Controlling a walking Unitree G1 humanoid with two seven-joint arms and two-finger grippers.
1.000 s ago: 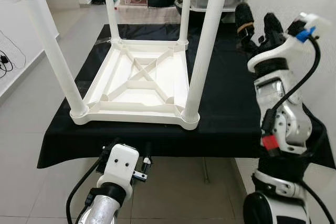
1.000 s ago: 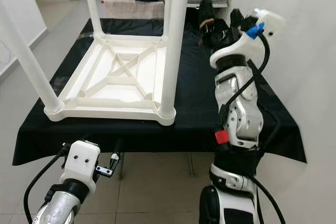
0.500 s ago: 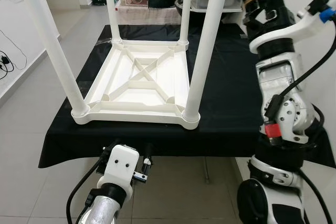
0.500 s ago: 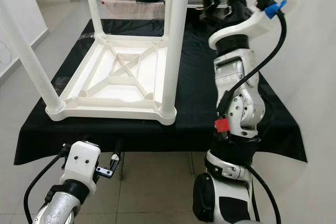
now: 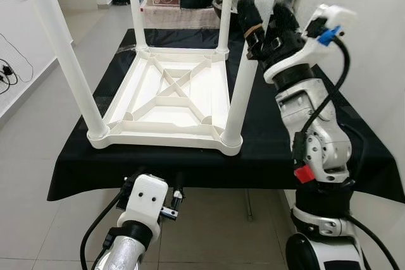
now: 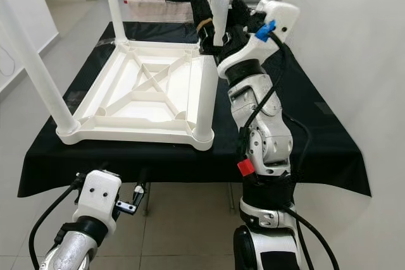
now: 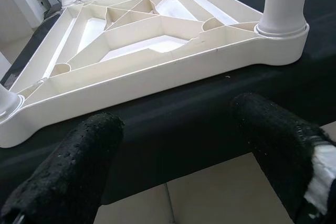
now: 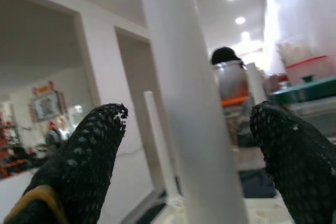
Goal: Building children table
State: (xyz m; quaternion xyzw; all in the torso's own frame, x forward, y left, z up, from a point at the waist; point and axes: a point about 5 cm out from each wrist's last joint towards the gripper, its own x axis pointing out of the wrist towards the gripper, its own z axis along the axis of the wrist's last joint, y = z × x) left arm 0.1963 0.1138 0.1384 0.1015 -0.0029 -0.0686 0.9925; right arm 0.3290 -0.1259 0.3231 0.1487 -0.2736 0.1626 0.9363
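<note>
White table (image 5: 166,96) upside down on the black cloth (image 5: 278,137), four legs up; right gripper (image 6: 220,22) spread wide around the near right leg (image 5: 248,61), not yet clamped. Left gripper (image 7: 178,145) open too, low, just below the table's near edge. Risk, as a judgement: squeezing off-centre or pushing sideways could lever the leg loose or skid the table toward the cloth's edge.

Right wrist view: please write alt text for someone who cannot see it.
The right gripper's two black fingers stand open on either side of an upright white table leg, not touching it. Another white leg rises behind, with blurred room clutter beyond.
</note>
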